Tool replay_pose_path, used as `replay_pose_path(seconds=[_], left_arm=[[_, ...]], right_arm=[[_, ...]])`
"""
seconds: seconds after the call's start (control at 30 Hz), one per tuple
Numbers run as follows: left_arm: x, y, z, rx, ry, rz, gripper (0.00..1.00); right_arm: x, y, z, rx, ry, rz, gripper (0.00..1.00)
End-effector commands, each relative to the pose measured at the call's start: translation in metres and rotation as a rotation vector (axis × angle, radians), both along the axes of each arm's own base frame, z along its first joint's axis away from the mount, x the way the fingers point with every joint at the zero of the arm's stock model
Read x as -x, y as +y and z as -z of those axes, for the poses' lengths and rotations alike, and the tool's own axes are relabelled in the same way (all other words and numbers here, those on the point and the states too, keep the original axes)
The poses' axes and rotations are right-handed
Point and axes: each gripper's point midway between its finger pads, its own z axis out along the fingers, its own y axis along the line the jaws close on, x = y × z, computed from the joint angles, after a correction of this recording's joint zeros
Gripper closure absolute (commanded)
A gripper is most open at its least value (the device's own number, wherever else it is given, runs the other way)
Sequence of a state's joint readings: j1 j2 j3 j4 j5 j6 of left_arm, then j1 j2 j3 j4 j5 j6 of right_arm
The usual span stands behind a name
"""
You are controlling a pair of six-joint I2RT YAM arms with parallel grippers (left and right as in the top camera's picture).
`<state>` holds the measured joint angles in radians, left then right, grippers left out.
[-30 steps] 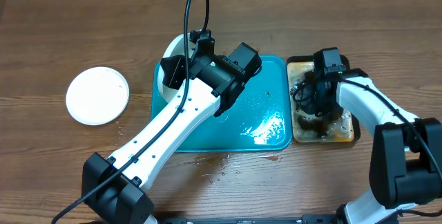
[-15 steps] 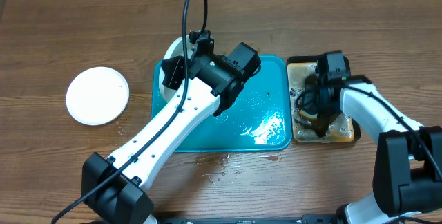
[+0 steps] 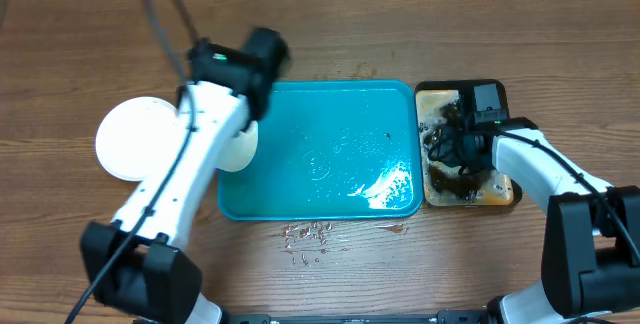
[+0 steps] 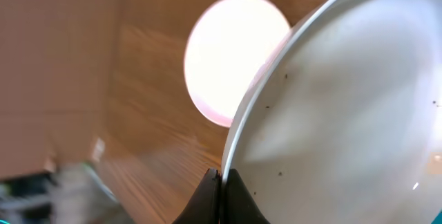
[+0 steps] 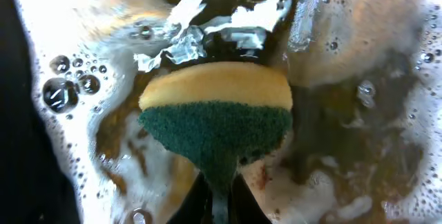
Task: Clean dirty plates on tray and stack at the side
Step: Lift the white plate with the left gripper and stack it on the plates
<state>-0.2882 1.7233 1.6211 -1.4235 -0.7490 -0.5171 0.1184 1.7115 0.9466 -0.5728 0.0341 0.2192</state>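
Left end effector (image 4: 219, 178) clamps the white plate (image 4: 345, 113) at the edge of the tray (image 3: 330, 124); right end effector (image 5: 218, 189) pinches a sponge (image 5: 215, 113).

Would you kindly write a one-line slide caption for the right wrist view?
Right gripper pinching a yellow-and-green sponge amid foamy brown liquid.

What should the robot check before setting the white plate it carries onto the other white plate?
1. Left end effector pinching the round white plate by its rim: ok.
2. Carried plate clean: cannot tell, tiny dark specks show.
3. Second round white plate on the wooden table, top bare: ok.
4. Carried plate above it: not ok, it hangs beside it, over the teal rectangular plastic tray, at its left edge.
5. Right end effector out of the way, gripping the yellow-and-green sponge in the small black tray: ok.
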Motion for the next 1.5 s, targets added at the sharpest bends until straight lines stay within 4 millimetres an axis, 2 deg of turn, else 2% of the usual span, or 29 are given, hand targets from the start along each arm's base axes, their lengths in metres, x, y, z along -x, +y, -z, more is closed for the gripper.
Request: replay_pose_path(seconds=[0.0, 0.07, 0.1, 0.23, 0.3, 0.37, 0.57, 0.77, 0.93, 1.03, 1.27, 1.47], left_arm=[[0.007, 0.007, 0.0, 0.217, -0.014, -0.046, 0.96], [0.007, 0.016, 0.006, 0.316, -0.009, -0.07, 0.96], [0.006, 0.02, 0.008, 0.363, -0.008, -0.079, 0.96], [0.007, 0.04, 0.016, 0.539, -0.022, -0.14, 0.96], [0.007, 0.05, 0.017, 0.616, -0.041, -0.167, 0.96], [0.008, 0.062, 0.018, 0.663, -0.062, -0.2, 0.96], [0.022, 0.105, 0.018, 0.675, -0.103, -0.313, 0.96], [0.033, 0.131, 0.018, 0.667, -0.13, -0.379, 0.96], [0.031, 0.145, 0.021, 0.65, -0.166, -0.398, 0.96], [0.028, 0.156, 0.025, 0.614, -0.188, -0.408, 0.96], [0.018, 0.179, 0.05, 0.563, -0.228, -0.436, 0.96], [0.016, 0.195, 0.071, 0.563, -0.219, -0.474, 0.96]], right_arm=[[-0.024, -0.001, -0.042, 0.024, -0.122, -0.061, 0.96], [-0.027, -0.001, -0.053, 0.041, -0.149, -0.11, 0.94], [-0.026, -0.001, -0.055, 0.049, -0.151, -0.133, 0.89], [-0.016, -0.007, -0.05, 0.102, -0.105, -0.195, 0.78], [-0.014, -0.016, -0.049, 0.147, -0.091, -0.18, 0.64], [-0.014, -0.017, -0.049, 0.155, -0.089, -0.177, 0.56], [-0.012, -0.017, -0.053, 0.143, -0.092, -0.14, 0.53], [-0.011, -0.01, -0.085, 0.079, -0.16, -0.104, 0.46], [0.003, 0.009, -0.118, -0.031, -0.219, -0.146, 0.44], [0.013, 0.012, -0.127, -0.056, -0.223, -0.156, 0.42], [0.037, 0.011, -0.124, -0.062, -0.147, -0.158, 0.42], [0.041, 0.012, -0.122, -0.069, -0.125, -0.16, 0.4]])
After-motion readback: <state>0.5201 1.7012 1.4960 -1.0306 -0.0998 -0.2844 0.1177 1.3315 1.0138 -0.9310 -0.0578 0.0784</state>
